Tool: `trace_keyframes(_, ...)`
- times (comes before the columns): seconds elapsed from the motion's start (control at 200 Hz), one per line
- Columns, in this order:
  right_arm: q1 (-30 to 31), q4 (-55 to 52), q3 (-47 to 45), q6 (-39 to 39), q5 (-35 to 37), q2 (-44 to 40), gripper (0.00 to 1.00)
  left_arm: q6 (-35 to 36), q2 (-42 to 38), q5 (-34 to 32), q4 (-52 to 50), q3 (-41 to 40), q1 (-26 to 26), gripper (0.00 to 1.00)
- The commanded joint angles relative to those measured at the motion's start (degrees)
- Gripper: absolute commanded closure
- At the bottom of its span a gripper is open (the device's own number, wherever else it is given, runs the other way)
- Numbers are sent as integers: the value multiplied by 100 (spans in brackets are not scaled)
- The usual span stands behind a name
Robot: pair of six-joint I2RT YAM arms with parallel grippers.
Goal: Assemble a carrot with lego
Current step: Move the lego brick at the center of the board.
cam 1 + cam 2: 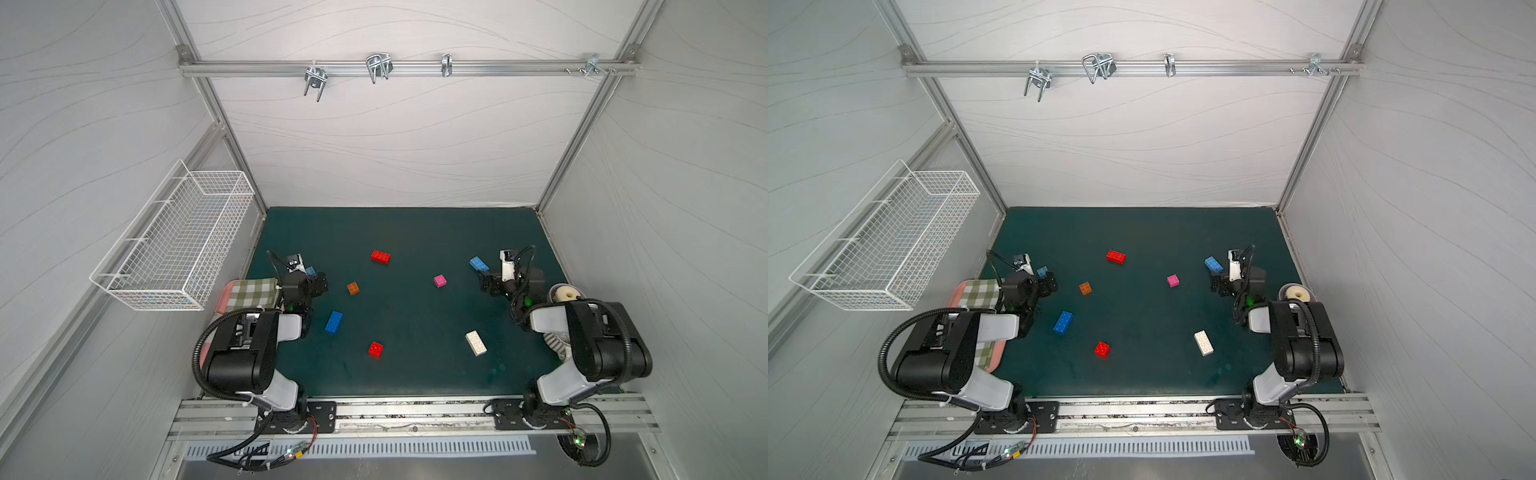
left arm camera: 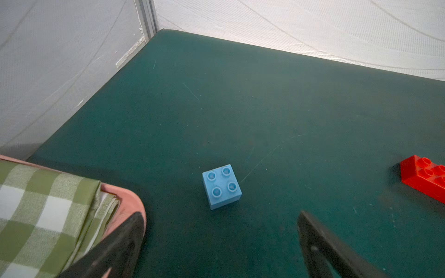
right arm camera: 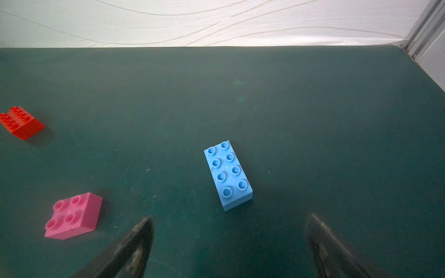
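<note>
In both top views I see the lego [image 1: 333, 322] lying loose on the green bench [image 1: 407, 232], pieces well apart: a red brick [image 1: 380, 256] mid-frame, a white brick [image 1: 1203, 343] lower right of it. Left wrist view: my left claw [image 2: 221, 215] gapes empty (a blue square [image 2: 221, 186] sits just ahead). Right wrist view: right claw [image 3: 230, 216] spread wide, holding nothing; long blue brick [image 3: 228, 175] just ahead, pink brick [image 3: 73, 216] off to one side.

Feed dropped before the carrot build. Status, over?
Left gripper: jaws open, empty, small light-blue brick ahead. Right gripper: jaws open, empty, long light-blue brick ahead. Nothing joined yet. Nothing in the way.
</note>
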Motion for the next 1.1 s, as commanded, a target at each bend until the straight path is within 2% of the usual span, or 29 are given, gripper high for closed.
trace_keyframes(0.0,-41,7,78,21,-81,58,1,130,11,29,183,95,17,1)
trace_keyframes(0.825,-11,25,71,41,7,-19,1,202,25,6,398,59,2,1)
trace_keyframes(0.885,118,-682,346,-22,322,-363,1,207,-187,13,-198,310,-4,1)
trace_keyframes(1.015,351,-3365,1515,157,1000,-850,1,113,-416,69,-2526,1349,-5,3)
trace_keyframes(1.096,643,-4397,2028,392,1847,-822,1,13,-444,173,-3241,1704,-17,4)
